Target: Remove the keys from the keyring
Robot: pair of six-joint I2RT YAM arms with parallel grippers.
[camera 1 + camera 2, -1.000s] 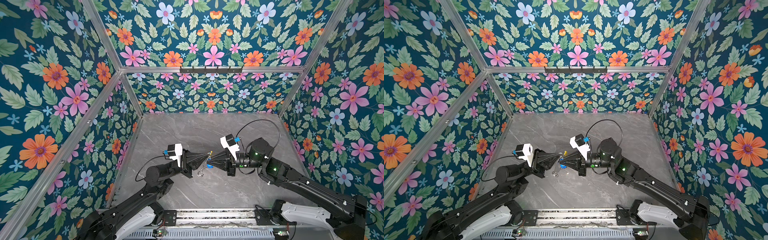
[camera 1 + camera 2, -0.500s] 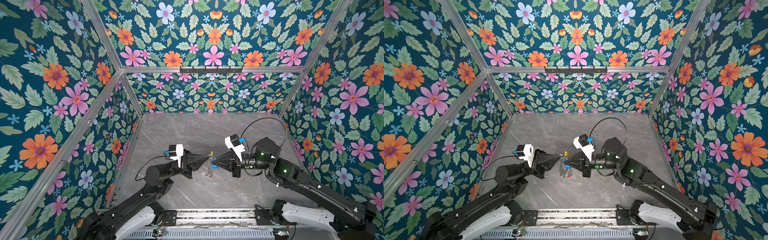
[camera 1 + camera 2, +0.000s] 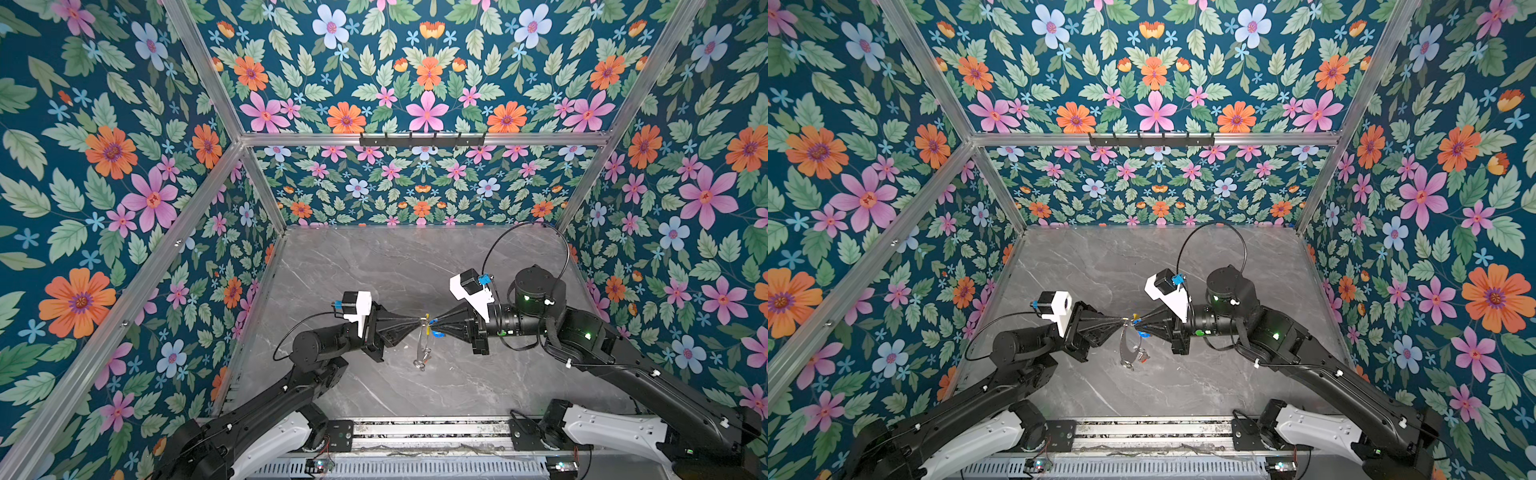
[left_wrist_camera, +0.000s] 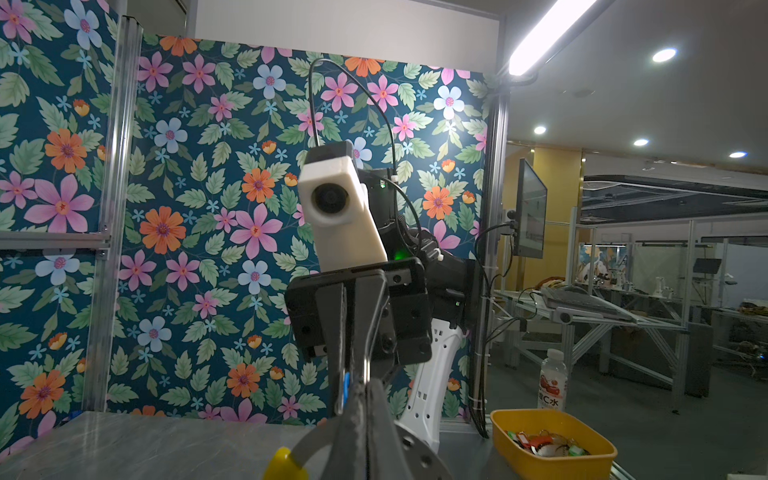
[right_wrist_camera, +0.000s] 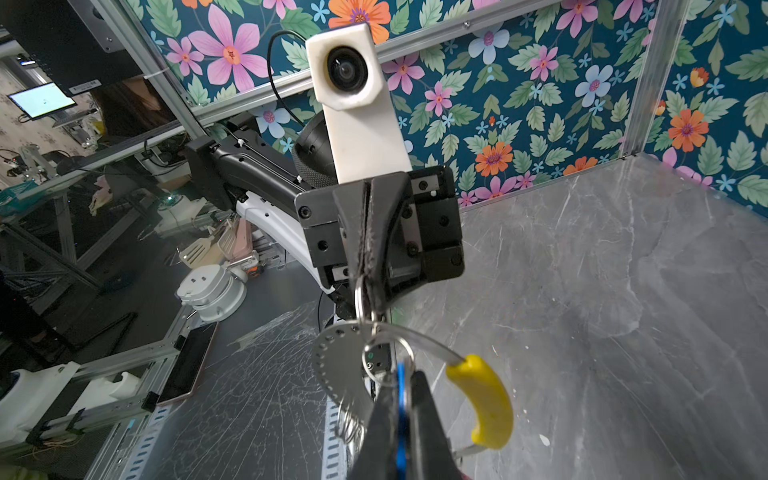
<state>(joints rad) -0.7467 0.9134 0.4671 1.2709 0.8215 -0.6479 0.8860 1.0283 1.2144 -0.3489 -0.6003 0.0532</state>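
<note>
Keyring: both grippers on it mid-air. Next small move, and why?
Probably ease the right gripper away from the left gripper: it is shut on the blue tag, and the left one pinches the keyring hanging between them, so a gentle pull may slide the tag off.

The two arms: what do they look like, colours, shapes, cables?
The left arm and right arm are black with white base shells. The left gripper and right gripper have tapered black jaws and white camera blocks. Black cables; green lights on the right arm.
</note>
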